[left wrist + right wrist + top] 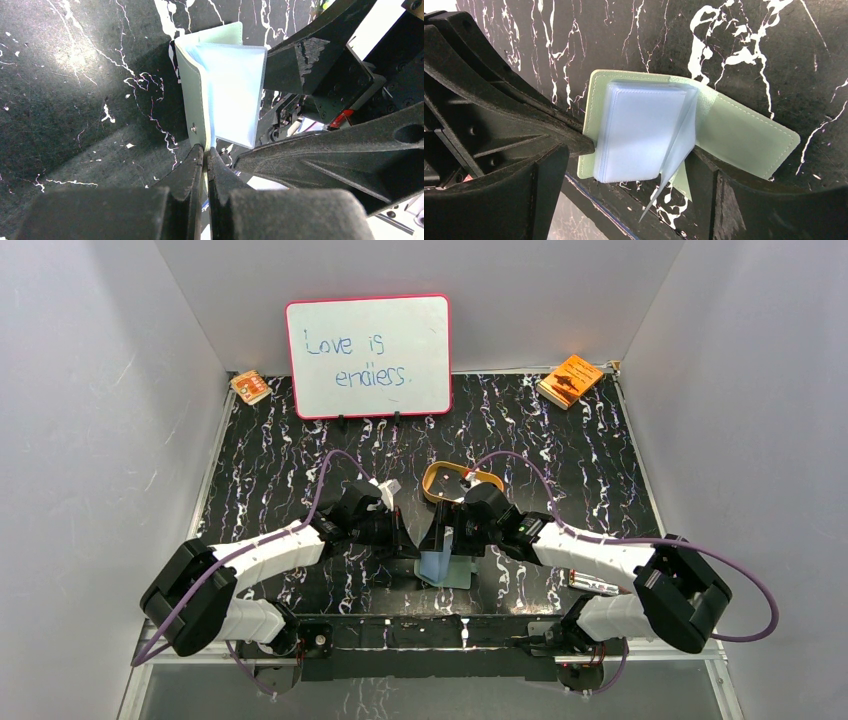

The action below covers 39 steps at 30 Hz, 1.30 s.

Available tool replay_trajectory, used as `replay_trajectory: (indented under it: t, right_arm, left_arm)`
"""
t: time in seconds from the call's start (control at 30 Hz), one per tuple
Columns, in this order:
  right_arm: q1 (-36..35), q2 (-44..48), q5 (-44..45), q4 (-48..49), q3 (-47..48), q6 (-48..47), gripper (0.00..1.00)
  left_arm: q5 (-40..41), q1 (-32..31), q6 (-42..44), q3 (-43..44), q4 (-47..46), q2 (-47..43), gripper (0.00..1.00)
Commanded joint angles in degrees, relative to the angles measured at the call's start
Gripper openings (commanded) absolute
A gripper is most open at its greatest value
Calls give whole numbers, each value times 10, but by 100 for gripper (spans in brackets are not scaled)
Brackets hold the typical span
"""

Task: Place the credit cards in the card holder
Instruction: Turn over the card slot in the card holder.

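- The card holder [446, 566] sits open on the black marbled table [270, 470], its clear sleeves fanned up. A tan tray [430, 475] lies just beyond it.
- The left gripper [205, 150] is pinched tight on the holder's green cover, beside the snap.
- The right gripper [646, 152] straddles the holder, jaws wide, gripping nothing (I can make out no credit cards).
- Risk: the pinched cover could slip and fold shut, or a loose sleeve could buckle, blocking any card.

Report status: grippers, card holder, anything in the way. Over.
Left gripper shut, pinching card holder at cover edge. Right gripper open, jaws straddling its clear sleeves. No card in either gripper. Oval tray behind, apart.
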<state>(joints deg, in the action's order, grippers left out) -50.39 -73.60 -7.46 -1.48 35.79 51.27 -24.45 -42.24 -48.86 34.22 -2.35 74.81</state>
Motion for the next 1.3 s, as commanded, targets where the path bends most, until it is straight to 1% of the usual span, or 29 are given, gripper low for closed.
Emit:
replay_trajectory:
  t: [0.0, 0.2, 0.37, 0.57, 0.77, 1.1, 1.27]
  right_arm:
    - [-3, -4, 2, 16, 3, 2, 91]
    - [-3, -18, -6, 18, 2, -2, 74]
    - [-3, -28, -9, 16, 3, -5, 68]
    - [-3, -41, -15, 17, 3, -7, 67]
    - [-3, -52, -17, 16, 4, -11, 72]
    - [-3, -68, 15, -63, 6, -13, 69]
    - [-3, -48, 44, -100, -9, -8, 69]
  left_arm:
    - [-10, -4, 4, 1, -2, -11, 0]
    - [-10, -3, 5, 1, -2, -12, 0]
    - [-10, -4, 5, 1, -2, -13, 0]
    - [-10, -3, 4, 1, -2, -12, 0]
    - [-10, -4, 5, 2, -2, -12, 0]
    - [-7, -4, 7, 1, 0, -14, 0]
    - [1, -3, 12, -2, 10, -19, 0]
